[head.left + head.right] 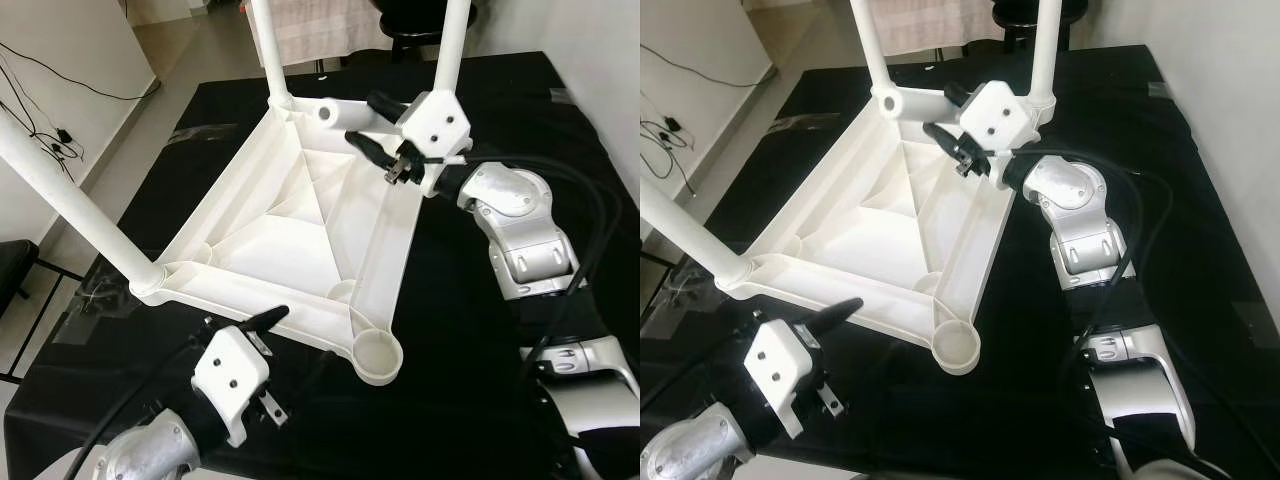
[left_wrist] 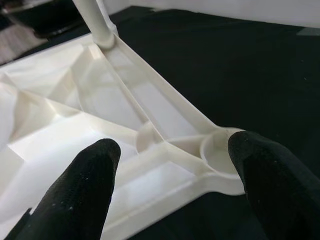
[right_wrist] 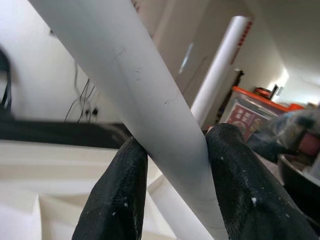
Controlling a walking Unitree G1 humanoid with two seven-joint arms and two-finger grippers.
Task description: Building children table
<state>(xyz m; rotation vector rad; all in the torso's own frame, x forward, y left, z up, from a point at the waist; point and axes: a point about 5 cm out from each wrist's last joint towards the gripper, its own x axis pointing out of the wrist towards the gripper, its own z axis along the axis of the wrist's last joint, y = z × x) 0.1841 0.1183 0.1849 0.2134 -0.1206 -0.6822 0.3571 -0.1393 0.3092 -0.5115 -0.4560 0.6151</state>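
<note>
Left gripper (image 1: 262, 352): nearest the camera, fingers spread wide and holding nothing, poised just short of the table's near edge.
Empty leg socket (image 1: 378, 356): just beyond and to the right of the left gripper, a round cup at the near corner.
Child's table top (image 1: 290, 235): white plastic, upside down on the black mat (image 1: 460, 330), ribbed underside up.
Left-side leg (image 1: 70, 205): seated in its corner socket, slanting up.
Right gripper (image 1: 372, 120): at the far edge, clamped on a loose white leg (image 3: 145, 100) held in the air above the table top.
Far legs (image 1: 452, 45): two upright behind the right gripper.
</note>
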